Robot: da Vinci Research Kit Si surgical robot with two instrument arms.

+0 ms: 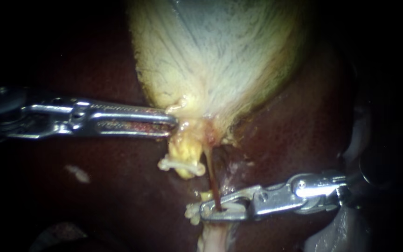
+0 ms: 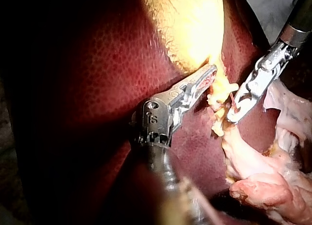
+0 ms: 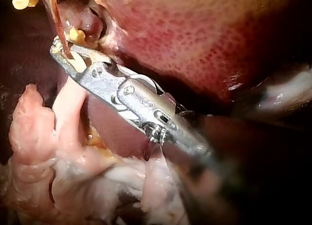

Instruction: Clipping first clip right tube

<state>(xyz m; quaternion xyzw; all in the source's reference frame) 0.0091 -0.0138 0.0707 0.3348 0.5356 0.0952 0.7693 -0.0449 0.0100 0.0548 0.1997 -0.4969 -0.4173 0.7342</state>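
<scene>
The tube (image 1: 211, 177) is a single thin red strand; its long axis runs from the neck of the gallbladder (image 1: 220, 60) straight away over the dark liver (image 1: 117, 186), leaning slightly toward the right instrument's side, and its far end meets a strip of pale tissue (image 1: 215, 235); it looks taut and bare along its length

The right instrument (image 1: 211, 212) comes in across the liver and crosses the tube almost square, at the end farthest from the gallbladder; its jaws are closed around the tube, tips together, with something whitish between them beside the strand; in the right wrist view the red strand passes between the two jaws

The left instrument (image 1: 171, 122) lies level, pointing at the gallbladder's neck; its long jaws lie close together and grip the upper end of a yellow lump (image 1: 185, 151) that hangs from the neck just beside the tube; a pale band (image 1: 183, 164) crosses the lump lower down, and whether it is a clip cannot be told; the lump is beside the tube and does not cover it

Count: two instruments, one red tube, one yellow lump, one gallbladder; a small pale fleck (image 1: 78, 173) lies on the liver under the left instrument
</scene>
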